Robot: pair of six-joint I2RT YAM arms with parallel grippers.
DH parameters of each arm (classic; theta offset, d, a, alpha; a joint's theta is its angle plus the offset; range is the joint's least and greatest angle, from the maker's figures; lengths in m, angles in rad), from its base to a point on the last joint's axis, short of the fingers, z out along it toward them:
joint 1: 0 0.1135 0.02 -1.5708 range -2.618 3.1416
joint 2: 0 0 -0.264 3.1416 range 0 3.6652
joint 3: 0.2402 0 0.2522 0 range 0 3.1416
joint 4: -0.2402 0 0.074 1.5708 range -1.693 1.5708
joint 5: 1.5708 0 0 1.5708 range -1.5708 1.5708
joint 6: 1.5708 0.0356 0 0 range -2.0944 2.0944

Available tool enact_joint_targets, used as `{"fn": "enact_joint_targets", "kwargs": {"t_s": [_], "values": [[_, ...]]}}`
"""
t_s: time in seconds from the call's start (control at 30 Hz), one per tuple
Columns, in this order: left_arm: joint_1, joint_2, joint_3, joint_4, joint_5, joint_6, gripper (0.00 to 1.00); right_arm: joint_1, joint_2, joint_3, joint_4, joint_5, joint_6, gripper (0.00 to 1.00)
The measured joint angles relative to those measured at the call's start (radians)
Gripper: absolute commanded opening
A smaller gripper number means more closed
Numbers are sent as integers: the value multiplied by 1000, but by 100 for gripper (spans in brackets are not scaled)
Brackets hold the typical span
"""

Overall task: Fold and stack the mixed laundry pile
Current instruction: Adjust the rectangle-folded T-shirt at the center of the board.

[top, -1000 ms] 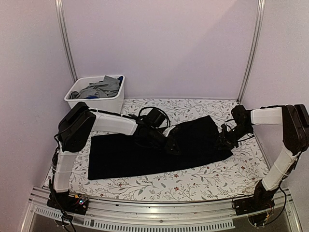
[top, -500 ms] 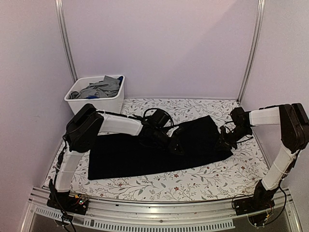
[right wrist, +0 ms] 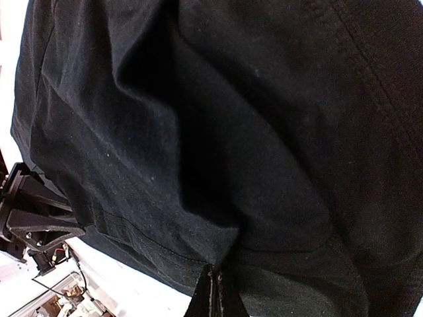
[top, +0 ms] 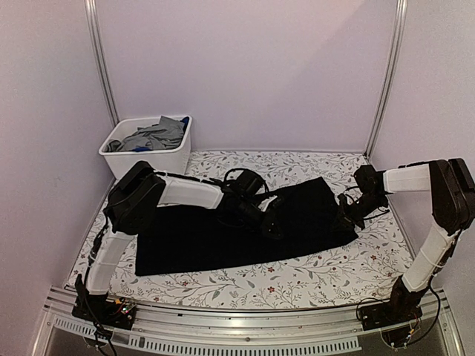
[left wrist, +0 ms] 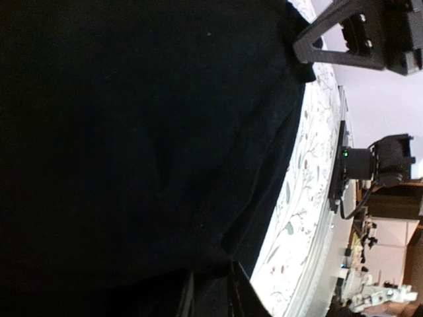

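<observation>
A black T-shirt [top: 223, 237] lies spread flat across the floral table, running from near left to far right. My left gripper [top: 269, 225] rests low on its middle. In the left wrist view the left gripper [left wrist: 210, 274] has its jaws drawn narrow around a small raised fold of the black cloth [left wrist: 132, 132]. My right gripper [top: 346, 215] sits at the shirt's right edge. In the right wrist view the right gripper [right wrist: 216, 269] is shut, with a pinch of the black fabric [right wrist: 198, 165] beside a stitched hem. Grey garments [top: 154, 136] of the laundry pile lie in the bin.
A white plastic bin [top: 152, 159] stands at the back left corner against the wall. The floral table cover [top: 297, 278] shows bare in front of the shirt and at the far right. Metal posts frame the back wall.
Both grippers have narrowed onto the black shirt. The left arm has slid slightly right along the cloth; the right gripper has stayed at the shirt's right edge.
</observation>
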Motion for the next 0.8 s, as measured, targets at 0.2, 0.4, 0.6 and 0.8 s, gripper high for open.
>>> {"fn": "enact_joint_targets", "kwargs": {"t_s": [0.2,0.4,0.6,0.8], "values": [[-1,-1,-2,-4,-5,3,0,0,-13,0,-14,0,0,0],[-2,-55,-68,5,-17,14,0,0,-58,6,-49,-2,0,0],[-2,-134,-109,14,-21,28,0,0,-116,-14,-69,-1,-1,0],[-4,-145,-110,6,-5,46,0,0,-148,-83,-74,2,0,0]]}}
